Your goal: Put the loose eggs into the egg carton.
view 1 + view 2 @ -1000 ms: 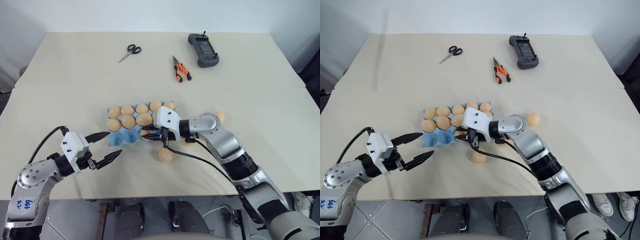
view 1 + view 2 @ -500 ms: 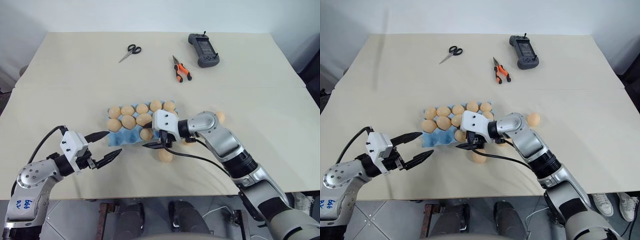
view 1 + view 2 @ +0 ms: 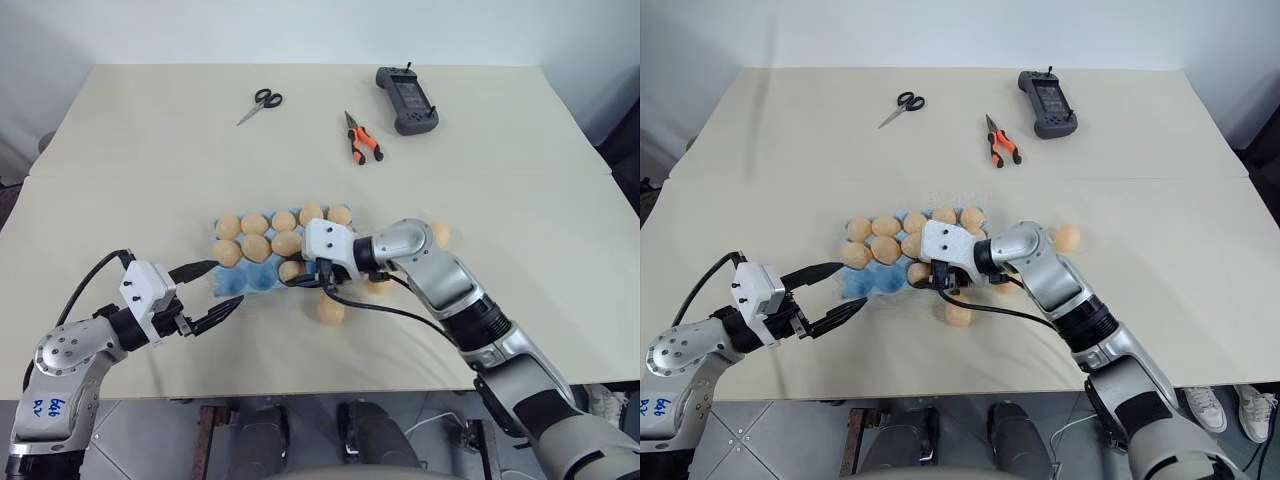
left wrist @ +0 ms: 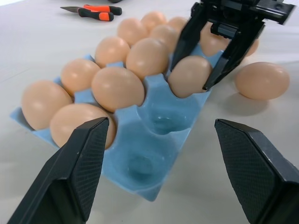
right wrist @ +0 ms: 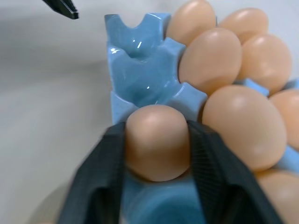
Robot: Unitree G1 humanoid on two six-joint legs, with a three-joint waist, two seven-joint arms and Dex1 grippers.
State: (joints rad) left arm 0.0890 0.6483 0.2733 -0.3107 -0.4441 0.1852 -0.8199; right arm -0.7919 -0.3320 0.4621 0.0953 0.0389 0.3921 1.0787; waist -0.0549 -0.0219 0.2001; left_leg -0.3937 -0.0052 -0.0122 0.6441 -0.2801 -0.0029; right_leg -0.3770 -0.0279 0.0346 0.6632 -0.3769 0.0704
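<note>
Meanwhile, at the egg carton (image 3: 250, 272), the right gripper (image 4: 210, 60) has its two black fingers pressed against the sides of one egg (image 5: 156, 142) sitting in a cup of the carton's near row. Beyond that egg, the carton's two farther rows are packed with eggs, while two cups of the near row, on the side toward the left gripper (image 3: 205, 295), stand empty. That left gripper hovers just beside the carton's near left corner, its fingers spread wide and holding nothing. One loose egg (image 3: 331, 310) lies on the table (image 3: 150, 170) near the carton's front edge; another loose egg (image 3: 438, 234) rests beyond the right arm. Scissors (image 3: 260, 103), pliers (image 3: 361, 140) and a handheld controller (image 3: 406, 99) lie well behind the carton.
</note>
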